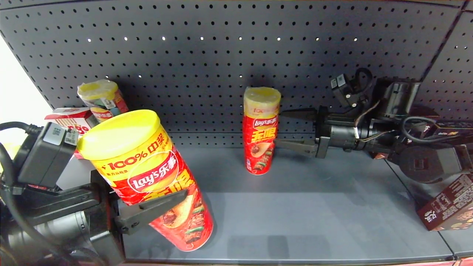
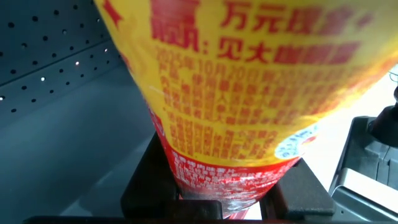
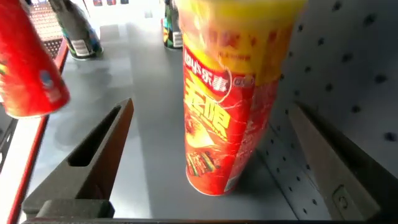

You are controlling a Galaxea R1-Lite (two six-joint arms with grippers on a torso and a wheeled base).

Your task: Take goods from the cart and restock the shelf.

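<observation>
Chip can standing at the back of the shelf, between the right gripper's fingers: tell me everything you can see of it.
The chip can is a tall, slim tube, cardboard by its look, red below with a yellow band under a pale yellow plastic lid, printed with a picture of food. It stands upright on the grey shelf, close to the pegboard back wall. The open right gripper has a finger on each side of it, neither touching.

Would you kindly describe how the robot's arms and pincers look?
The left arm and right arm are matte black with cylindrical segments and looping black cables. The left pincer and right pincer each have two flat, tapering black fingers. White stickers mark the boxy wrist cameras.
</observation>
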